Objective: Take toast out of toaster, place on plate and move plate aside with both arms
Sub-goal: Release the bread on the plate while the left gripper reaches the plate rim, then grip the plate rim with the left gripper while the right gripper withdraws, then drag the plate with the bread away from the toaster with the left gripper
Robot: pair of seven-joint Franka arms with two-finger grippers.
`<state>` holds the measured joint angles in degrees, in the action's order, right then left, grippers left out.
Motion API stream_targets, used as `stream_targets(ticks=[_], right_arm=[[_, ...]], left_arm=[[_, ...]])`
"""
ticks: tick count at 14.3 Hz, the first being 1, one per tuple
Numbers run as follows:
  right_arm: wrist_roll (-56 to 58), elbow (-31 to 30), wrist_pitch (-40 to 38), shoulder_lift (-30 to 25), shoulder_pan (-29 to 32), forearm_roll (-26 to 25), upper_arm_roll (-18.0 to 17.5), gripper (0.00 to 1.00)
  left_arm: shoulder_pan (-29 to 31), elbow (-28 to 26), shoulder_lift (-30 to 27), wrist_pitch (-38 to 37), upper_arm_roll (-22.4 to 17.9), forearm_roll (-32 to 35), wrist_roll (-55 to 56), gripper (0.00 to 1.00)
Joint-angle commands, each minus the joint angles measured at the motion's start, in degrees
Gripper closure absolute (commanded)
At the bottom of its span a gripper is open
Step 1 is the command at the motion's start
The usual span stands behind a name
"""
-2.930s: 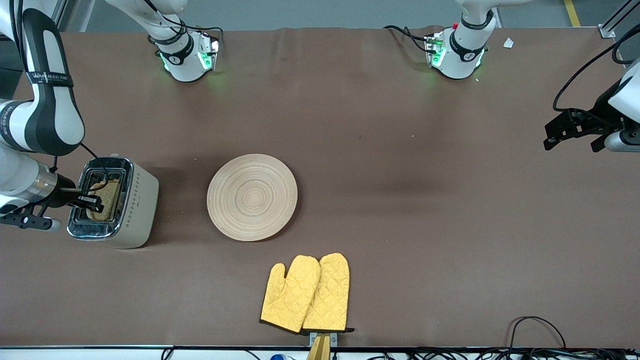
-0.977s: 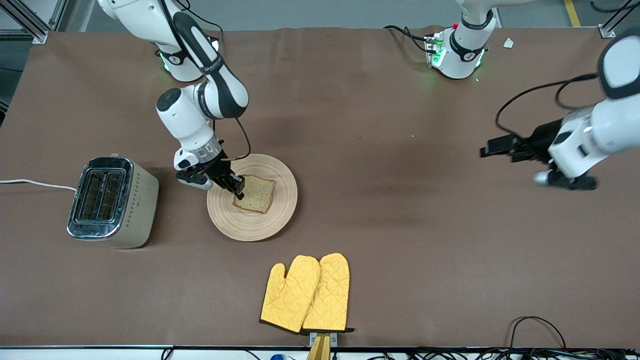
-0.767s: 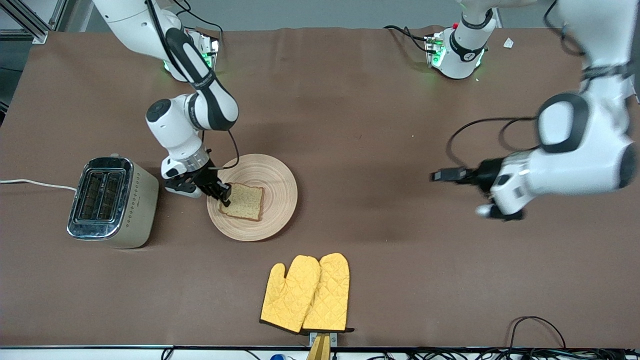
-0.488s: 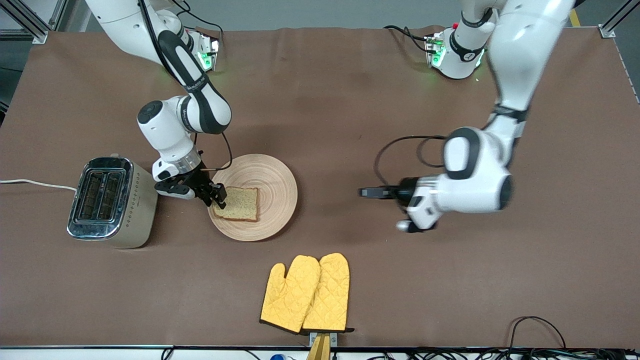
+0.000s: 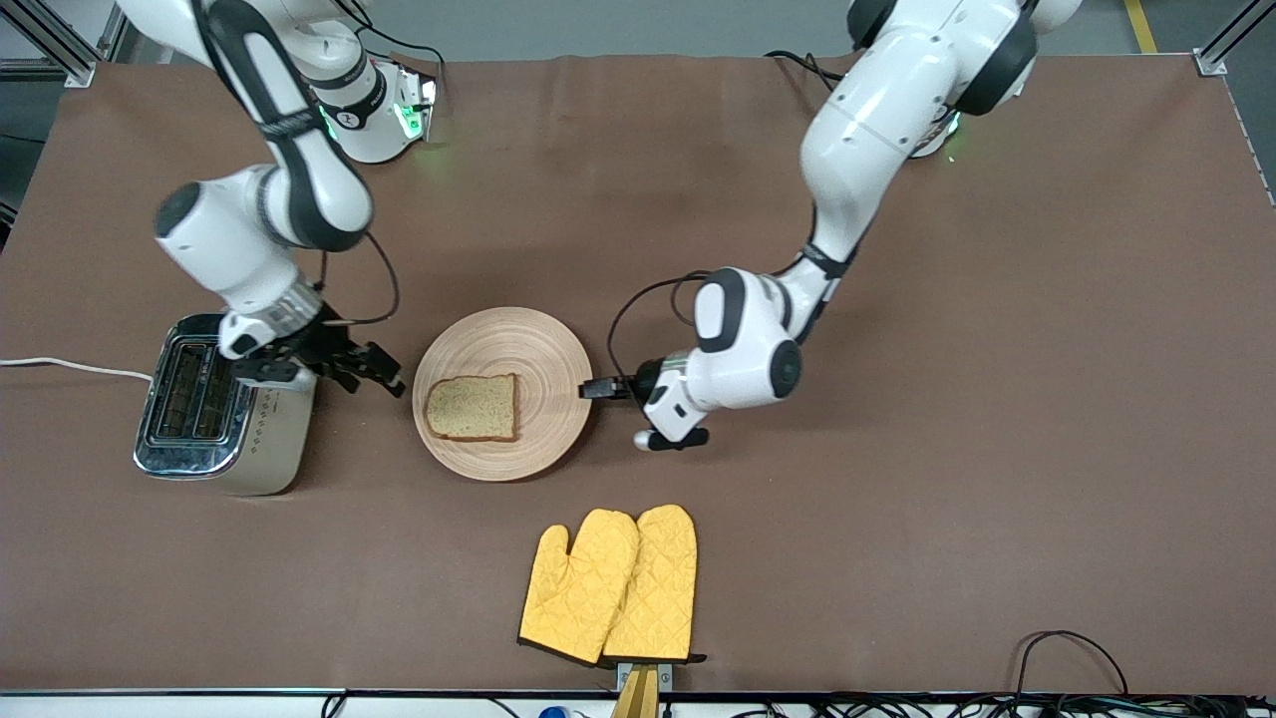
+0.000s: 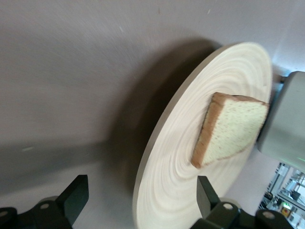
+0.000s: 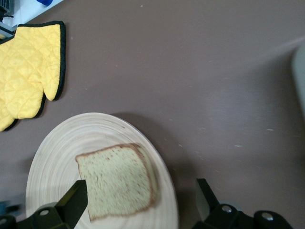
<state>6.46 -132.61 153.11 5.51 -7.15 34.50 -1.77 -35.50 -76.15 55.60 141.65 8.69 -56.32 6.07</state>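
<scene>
- left hand: low at the plate rim on the left arm's end, fingertips right at the edge. Fingers spread wide in the left wrist view, rim sits in the gap between them, nothing clamped.
- right hand: over the desk between the toaster and the plate, just off the plate rim on the right arm's end. Fingers wide apart, holding nothing.
- toast: flat on the plate, on the half nearer the right hand, near that rim. Apart from both hands. Speckled face up, darker crust all round.
- plate: flat on the desk between the two hands, left hand at one edge, right hand just short of the other.
- toaster: just past the right hand toward the right arm's end of the desk, upright, slots facing up. White cord runs off it toward the desk edge.
- oven mitts: yellow pair side by side, nearer the front camera than the plate and both hands, well apart from the plate, close to the desk's front edge.
- cables: black loop at the front edge, toward the left arm's end, far from either hand.
</scene>
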Motion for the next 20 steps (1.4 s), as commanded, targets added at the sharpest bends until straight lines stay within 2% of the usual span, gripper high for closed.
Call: stream_targets(ticks=[1, 3, 4, 7, 10, 11, 13, 17, 20], right_arm=[[0.57, 6.62, -16.55, -3.58, 8.27, -5.3, -0.6, 0.0], [-0.83, 15.59, -28.95, -3.49, 12.59, -14.42, -0.77, 0.0], [-3.19, 20.5, -36.32, -3.32, 13.21, -17.51, -0.69, 0.0], [-8.65, 32.03, -51.55, -3.23, 12.96, -24.46, -0.78, 0.0], [-9.97, 38.54, -60.35, -3.67, 12.43, -32.72, -1.22, 0.0], [-10.41, 40.74, -63.34, -3.67, 12.43, -33.7, -1.22, 0.0], [-10.51, 43.83, -67.4, -3.75, 12.34, -36.15, -1.22, 0.0], [-10.51, 45.16, -67.42, -3.58, 12.69, -36.87, -0.95, 0.0], [-10.51, 45.16, -67.59, -3.58, 12.87, -36.79, -0.87, 0.0]], left_arm=[[-3.07, 4.43, 3.72, 3.62, -0.43, -2.04, 0.26, 0.15], [-3.7, 4.17, 3.72, 4.25, -0.43, -2.12, -1.84, 0.87], [-3.52, 4.0, 3.64, 4.25, -0.43, -2.13, -2.46, 0.99], [-3.17, 3.99, 3.55, 4.16, -0.43, -2.04, -5.0, 1.0], [-2.12, 3.91, 2.76, 3.64, -0.69, -1.42, -7.12, 1.0], [-0.38, 3.91, 1.71, 2.24, -0.69, -1.25, -7.91, 1.0], [4.01, 3.73, -1.53, -5.47, -0.69, 1.11, -7.57, 1.0], [17.02, 2.41, -7.87, -24.71, -0.61, 7.45, -10.71, 1.0], [27.29, 2.41, -8.67, -35.53, -0.52, 7.45, -22.2, 1.0]])
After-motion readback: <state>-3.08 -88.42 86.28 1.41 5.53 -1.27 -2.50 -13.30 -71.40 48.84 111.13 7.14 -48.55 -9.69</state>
